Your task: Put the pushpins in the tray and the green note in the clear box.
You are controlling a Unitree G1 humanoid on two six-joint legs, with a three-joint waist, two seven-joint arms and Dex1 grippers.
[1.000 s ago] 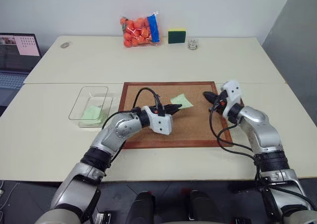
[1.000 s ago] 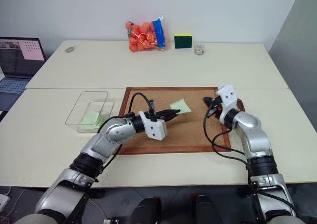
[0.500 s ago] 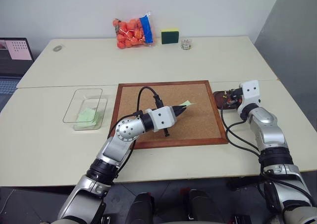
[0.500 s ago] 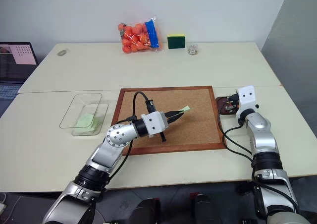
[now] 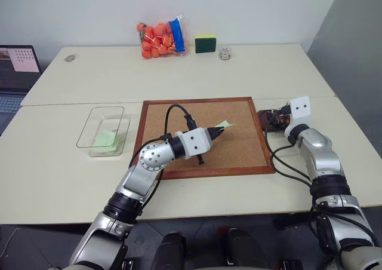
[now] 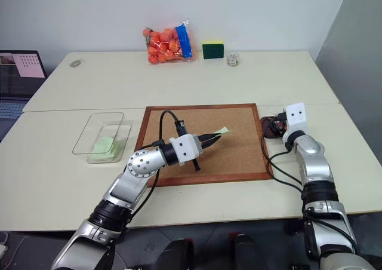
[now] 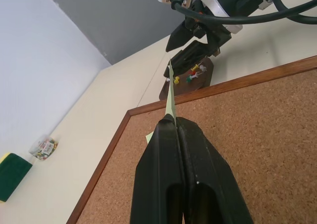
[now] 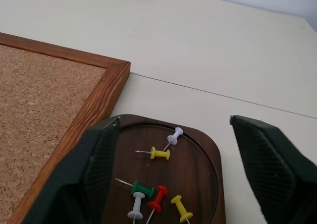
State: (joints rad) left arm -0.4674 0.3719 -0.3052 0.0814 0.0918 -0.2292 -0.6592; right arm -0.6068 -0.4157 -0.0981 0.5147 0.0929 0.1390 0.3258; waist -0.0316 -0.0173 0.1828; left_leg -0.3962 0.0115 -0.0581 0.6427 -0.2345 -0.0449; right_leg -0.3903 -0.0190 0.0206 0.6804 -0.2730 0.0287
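Over the pale counter (image 5: pixel 250 73) we are pinching the green note (image 5: pixel 225 125) in our closed left hand (image 5: pixel 218 132) above the corkboard (image 5: pixel 239 150); our right hand (image 8: pixel 181 179) is hanging wide open over the tray (image 8: pixel 198 169) holding six pushpins (image 8: pixel 156 194).

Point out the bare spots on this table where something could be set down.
Free: the far tabletop in front of the bag of orange balls, and the near strip between the corkboard and the table edge. Crowded: around the tray by the right tool, and the clear box.
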